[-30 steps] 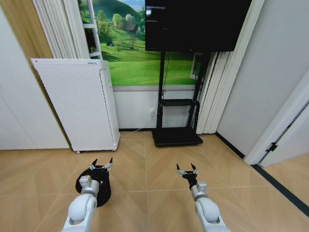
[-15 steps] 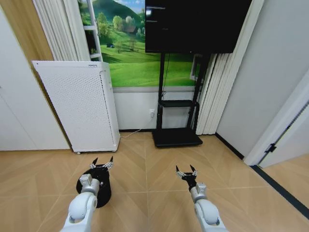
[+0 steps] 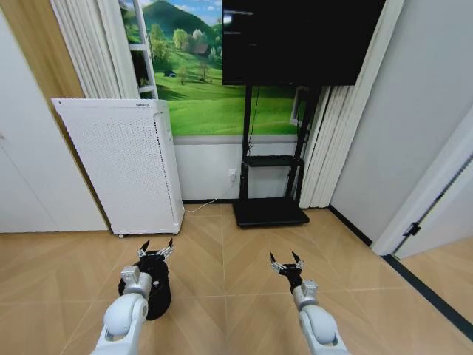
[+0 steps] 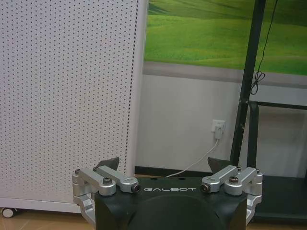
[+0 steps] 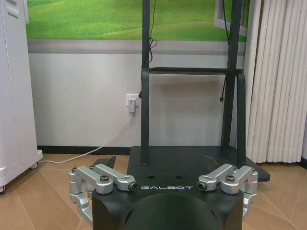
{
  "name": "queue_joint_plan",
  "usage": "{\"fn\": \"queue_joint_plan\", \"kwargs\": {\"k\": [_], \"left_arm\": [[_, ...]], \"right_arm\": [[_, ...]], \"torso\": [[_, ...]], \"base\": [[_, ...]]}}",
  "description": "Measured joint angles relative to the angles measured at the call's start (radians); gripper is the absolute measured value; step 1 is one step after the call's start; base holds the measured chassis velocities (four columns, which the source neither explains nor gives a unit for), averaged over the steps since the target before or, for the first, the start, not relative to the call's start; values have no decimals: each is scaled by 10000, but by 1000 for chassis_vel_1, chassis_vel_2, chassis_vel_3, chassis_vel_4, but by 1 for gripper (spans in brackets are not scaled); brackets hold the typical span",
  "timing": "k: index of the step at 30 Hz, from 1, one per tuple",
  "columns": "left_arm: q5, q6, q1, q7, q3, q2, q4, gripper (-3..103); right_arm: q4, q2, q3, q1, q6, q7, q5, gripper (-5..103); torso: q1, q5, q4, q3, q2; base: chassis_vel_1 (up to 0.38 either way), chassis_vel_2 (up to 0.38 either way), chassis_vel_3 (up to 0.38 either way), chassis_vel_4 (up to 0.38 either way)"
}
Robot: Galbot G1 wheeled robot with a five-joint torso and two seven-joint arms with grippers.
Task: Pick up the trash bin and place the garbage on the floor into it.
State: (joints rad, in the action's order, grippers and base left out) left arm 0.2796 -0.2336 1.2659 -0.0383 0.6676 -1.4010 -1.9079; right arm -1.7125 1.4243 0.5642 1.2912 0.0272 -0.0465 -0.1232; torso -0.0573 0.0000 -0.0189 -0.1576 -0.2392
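Note:
The trash bin [image 3: 158,293], small, black and round, stands on the wooden floor at the lower left of the head view, partly behind my left arm. My left gripper [image 3: 155,250] hovers over the bin's far rim with its fingers spread open. My right gripper [image 3: 285,261] is held out over bare floor to the right, also open and holding nothing. In the left wrist view the left gripper [image 4: 165,165] faces the white appliance and the wall. In the right wrist view the right gripper [image 5: 160,163] faces the TV stand. The garbage is out of view.
A tall white perforated appliance [image 3: 122,166] stands against the wall at left. A black TV stand [image 3: 270,211] with a screen [image 3: 299,41] is ahead, with a cable running to a wall socket [image 3: 232,172]. A white door frame [image 3: 432,196] closes off the right. Open floor lies ahead of the grippers.
The whole head view has shifted slightly, so the camera has moved a little. Both arms hold the same pose, and both grippers stay open.

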Motion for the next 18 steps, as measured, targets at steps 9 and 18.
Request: {"fn": "queue_joint_plan", "kwargs": {"k": [9, 18], "left_arm": [[2, -2, 44, -8, 32, 14, -70, 100], [37, -31, 71, -58, 35, 87, -140, 100]], "right_arm": [[-80, -9, 26, 33, -5, -4, -21, 100], [-150, 2, 83, 40, 18, -5, -88, 100]], "torso": [[-119, 0, 0, -269, -389], [-219, 0, 0, -524, -744]], "base": [[0, 0, 0, 0], [0, 0, 0, 0]]}}
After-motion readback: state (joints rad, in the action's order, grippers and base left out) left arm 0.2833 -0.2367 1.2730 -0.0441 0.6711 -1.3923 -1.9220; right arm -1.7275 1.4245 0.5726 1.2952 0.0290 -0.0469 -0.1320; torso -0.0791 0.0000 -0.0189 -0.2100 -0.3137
